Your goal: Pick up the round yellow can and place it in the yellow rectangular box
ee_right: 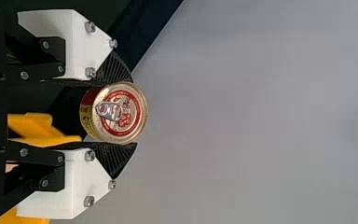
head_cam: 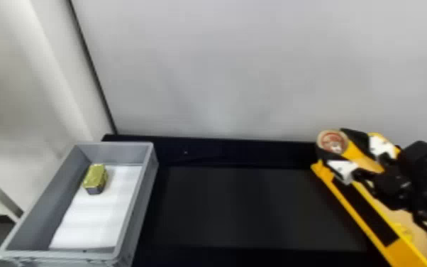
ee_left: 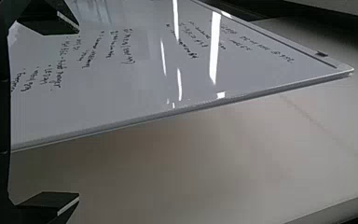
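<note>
The right gripper (head_cam: 334, 143) slants inward, fingers (ee_right: 114, 70) clasping the can (ee_right: 123, 114).

Left wrist view: left end effector (ee_left: 79, 113), its two black fingers (ee_left: 44, 204) spread wide. Beyond them, glossy whiteboard (ee_left: 144, 88) with thin pale frame (ee_left: 242, 94), rows of dark handwriting (ee_left: 129, 46), bright streaks of reflected light (ee_left: 215, 51). Small dark piece (ee_left: 321, 53) at frame, near corner. Alongside board, plain greyish-beige surface (ee_left: 214, 163).

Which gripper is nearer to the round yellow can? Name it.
Right. The right gripper has the can between its fingers; the left gripper is away from it, open before a whiteboard.
</note>
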Robot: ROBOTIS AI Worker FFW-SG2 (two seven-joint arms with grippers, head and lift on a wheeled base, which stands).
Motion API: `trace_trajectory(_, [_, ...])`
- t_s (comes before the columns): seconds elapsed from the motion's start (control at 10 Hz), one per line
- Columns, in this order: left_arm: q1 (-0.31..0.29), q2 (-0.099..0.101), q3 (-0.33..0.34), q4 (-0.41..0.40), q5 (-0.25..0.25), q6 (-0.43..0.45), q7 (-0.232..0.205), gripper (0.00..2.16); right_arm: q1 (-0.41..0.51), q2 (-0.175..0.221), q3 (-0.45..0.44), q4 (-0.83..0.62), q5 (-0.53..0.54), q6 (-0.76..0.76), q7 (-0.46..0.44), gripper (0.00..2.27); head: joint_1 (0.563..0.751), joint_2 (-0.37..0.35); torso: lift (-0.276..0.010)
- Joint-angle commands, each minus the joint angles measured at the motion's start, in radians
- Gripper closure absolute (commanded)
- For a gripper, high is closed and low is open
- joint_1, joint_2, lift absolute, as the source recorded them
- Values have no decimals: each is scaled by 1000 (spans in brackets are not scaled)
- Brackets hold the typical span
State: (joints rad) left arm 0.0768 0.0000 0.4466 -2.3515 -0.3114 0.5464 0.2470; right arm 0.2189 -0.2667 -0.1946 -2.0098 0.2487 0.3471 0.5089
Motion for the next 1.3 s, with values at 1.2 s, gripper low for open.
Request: trace_trajectory(1.2, [3, -3, 2, -3, 0, 0, 0, 30, 19, 58, -344, 177, 132, -42, -107, 714, 694, 14, -61])
